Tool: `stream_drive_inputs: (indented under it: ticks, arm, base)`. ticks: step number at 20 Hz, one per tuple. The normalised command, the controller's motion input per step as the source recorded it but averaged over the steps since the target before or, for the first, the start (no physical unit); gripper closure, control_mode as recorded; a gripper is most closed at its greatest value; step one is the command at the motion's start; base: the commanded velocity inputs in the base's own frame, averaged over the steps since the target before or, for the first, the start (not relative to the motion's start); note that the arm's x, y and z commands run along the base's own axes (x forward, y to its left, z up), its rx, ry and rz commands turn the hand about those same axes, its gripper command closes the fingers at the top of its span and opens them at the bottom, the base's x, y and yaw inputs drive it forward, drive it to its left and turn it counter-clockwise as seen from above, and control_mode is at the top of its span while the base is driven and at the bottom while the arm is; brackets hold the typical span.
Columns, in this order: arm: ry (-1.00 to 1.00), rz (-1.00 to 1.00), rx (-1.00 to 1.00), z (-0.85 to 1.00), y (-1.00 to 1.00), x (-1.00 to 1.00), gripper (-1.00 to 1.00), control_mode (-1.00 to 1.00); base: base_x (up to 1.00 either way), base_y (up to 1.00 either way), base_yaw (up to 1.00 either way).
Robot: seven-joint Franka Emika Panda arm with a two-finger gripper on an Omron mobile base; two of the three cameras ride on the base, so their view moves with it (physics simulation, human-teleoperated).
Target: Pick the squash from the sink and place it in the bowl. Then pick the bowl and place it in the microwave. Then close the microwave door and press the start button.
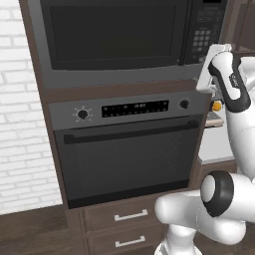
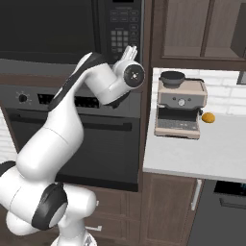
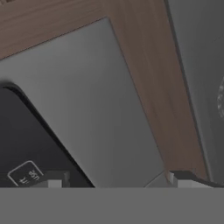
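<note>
Last step in hand: microwave door [image 1: 114, 35] shut, gripper [image 3: 116, 179] at keypad [image 2: 118, 36], fingers apart. Next: press start button.

Microwave [image 1: 114, 37] above oven [image 1: 127, 149]; coffee machine [image 2: 180, 108] on counter [image 2: 202, 153] right of oven.

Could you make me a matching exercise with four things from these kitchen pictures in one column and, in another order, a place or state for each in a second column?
Things:
1. dark grey built-in microwave
2. small round orange object
3. beige and metal coffee machine
4. black oven with bar handle

Places or states:
A. lying on the white counter, right of the coffee machine
B. door shut, keypad on its right side
C. directly below the microwave
D. standing on the white counter against the wall

Pairs: 1-B, 2-A, 3-D, 4-C
</note>
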Motion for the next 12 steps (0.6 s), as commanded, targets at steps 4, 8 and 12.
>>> stream_drive_inputs:
  ticks: [4,8,12]
  arm:
    - [-0.01,0.0,0.01,0.0,-0.06,0.2,-1.0,-1.0]
    - [-0.01,0.0,0.01,0.0,-0.01,0.31,-1.0,-1.0]
    - [-0.03,0.0,0.01,0.0,0.0,0.43,-1.0,-1.0]
  base:
    - [0.0,0.0,0.0]
    - [0.0,0.0,0.0]
    - [0.0,0.0,0.0]
